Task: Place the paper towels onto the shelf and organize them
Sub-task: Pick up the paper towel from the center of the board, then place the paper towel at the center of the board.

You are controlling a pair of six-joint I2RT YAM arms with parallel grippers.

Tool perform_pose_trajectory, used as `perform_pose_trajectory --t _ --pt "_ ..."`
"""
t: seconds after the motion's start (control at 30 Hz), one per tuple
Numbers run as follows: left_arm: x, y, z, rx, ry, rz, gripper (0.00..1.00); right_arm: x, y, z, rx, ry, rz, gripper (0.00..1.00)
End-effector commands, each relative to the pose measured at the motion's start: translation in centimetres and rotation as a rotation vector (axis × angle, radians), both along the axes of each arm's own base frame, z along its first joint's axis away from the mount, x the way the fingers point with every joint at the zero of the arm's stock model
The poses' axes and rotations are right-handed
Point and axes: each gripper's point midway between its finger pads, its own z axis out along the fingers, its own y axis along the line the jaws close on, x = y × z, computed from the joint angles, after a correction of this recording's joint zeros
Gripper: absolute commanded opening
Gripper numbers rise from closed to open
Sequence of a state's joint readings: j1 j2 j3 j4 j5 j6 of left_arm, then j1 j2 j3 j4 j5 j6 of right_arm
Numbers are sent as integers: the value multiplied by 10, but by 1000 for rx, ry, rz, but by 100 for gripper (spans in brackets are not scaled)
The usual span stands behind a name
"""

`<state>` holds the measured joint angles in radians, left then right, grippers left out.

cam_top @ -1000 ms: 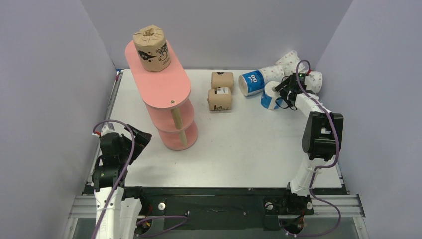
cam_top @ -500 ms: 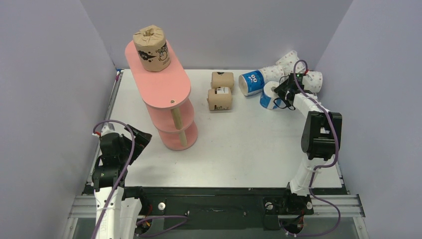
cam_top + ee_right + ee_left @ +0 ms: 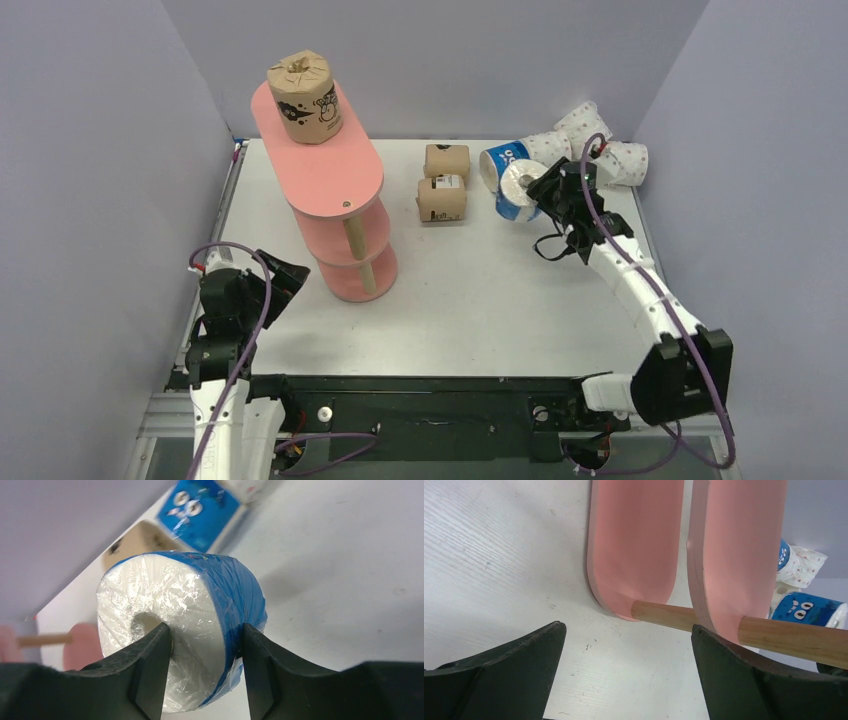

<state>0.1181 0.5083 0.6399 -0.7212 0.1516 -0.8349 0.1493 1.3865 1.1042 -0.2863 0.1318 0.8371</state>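
Observation:
My right gripper is shut on a blue roll and holds it above the table; in the right wrist view one finger sits in the core hole and the other on the blue side of the roll. Another blue roll lies behind it. Two brown rolls lie mid-table. One brown roll stands on the top board of the pink shelf. White dotted rolls lie at the far right. My left gripper is open and empty, left of the shelf's base.
Grey walls close in on the left, back and right. The shelf's wooden post runs just beyond my left fingertips. The table's near edge holds the black arm mounts.
My right gripper has lifted the blue roll off the table and carried it left and nearer, away from the white rolls. The left arm has not moved.

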Motion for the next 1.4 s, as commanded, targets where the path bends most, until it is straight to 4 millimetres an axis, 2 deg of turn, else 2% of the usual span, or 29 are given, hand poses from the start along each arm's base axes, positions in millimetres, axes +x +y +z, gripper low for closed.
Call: perform_pose_trajectory --t 0.0,0.03,0.07,0.1,0.13,0.23,0.37,0.43,0.57,0.77,0.9,0.97,1.03,1.17,1.37 --pt "5 -8 10 -41 -67 -31 96 -36 40 41 -47 -118 115 36" --pt "5 -9 9 -44 -68 -35 96 -46 46 46 -75 -127 152 36" --pt "4 -10 9 -46 -68 -35 96 -59 61 39 -101 -101 205 36" --pt "4 -10 9 -47 -70 -37 96 -68 66 42 -131 -107 241 36" --pt "3 -10 9 -47 -70 -38 96 -83 82 32 -156 -76 305 36" --pt "2 -10 10 -50 -73 -35 96 -112 102 21 -249 -35 440 36" --pt "2 -10 7 -64 -79 -20 97 -161 144 -15 -331 54 734 37" --pt "4 -12 5 -81 -88 -19 97 -180 159 -32 -355 75 839 38" --pt "6 -13 1 -98 -92 -21 97 -202 177 -63 -355 119 963 38" --pt "6 -12 -2 -86 -79 -24 97 -219 190 -91 -364 173 1061 39" --pt "6 -12 -6 -85 -68 -22 97 -222 189 -105 -381 217 1073 40" --pt "6 -12 -8 -85 -63 -24 97 -222 187 -110 -387 230 1062 45" --pt "5 -12 -10 -82 -56 -24 97 -221 185 -110 -385 229 1043 52" --pt "5 -11 -9 -78 -59 -24 97 -219 179 -96 -366 205 980 65" --pt "6 -12 -8 -77 -60 -27 97 -218 167 -70 -317 169 879 73"
